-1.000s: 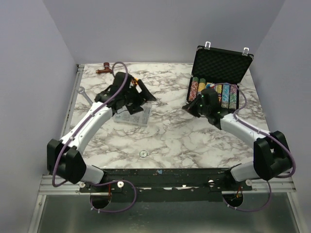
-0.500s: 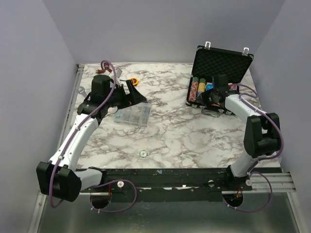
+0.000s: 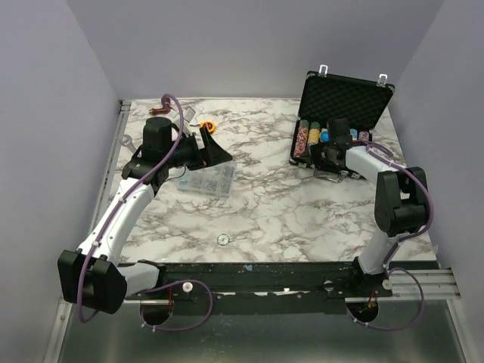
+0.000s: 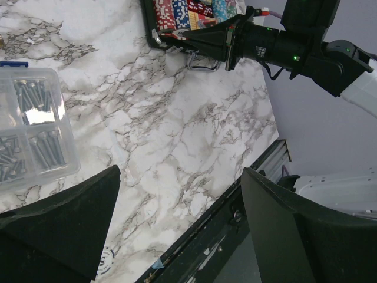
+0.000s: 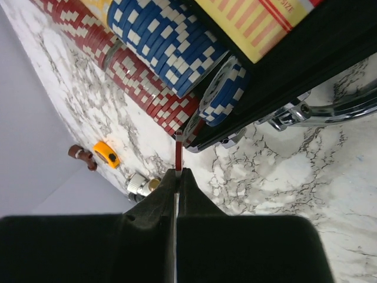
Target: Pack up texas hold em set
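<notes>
The black case (image 3: 346, 99) stands open at the back right, its foam lid upright. Rows of red (image 5: 136, 76) and blue (image 5: 165, 39) poker chips and the orange card box (image 5: 259, 26) fill its base. My right gripper (image 5: 178, 171) is shut on a thin red chip (image 5: 178, 150), held on edge at the case's front left corner (image 3: 314, 155). It also shows in the left wrist view (image 4: 203, 40). My left gripper (image 3: 218, 144) is open and empty above the table (image 4: 179, 218), far from the case.
A clear compartment box of screws (image 3: 206, 179) lies under my left gripper, also in the left wrist view (image 4: 28, 130). A yellow tape measure (image 5: 106, 154) and a metal fitting (image 5: 139, 186) lie at the back. The case's silver handle (image 5: 330, 109) sticks out in front.
My right arm has swung round and brought its gripper up to the case's front left corner. My left arm has risen a little, still over the clear box.
</notes>
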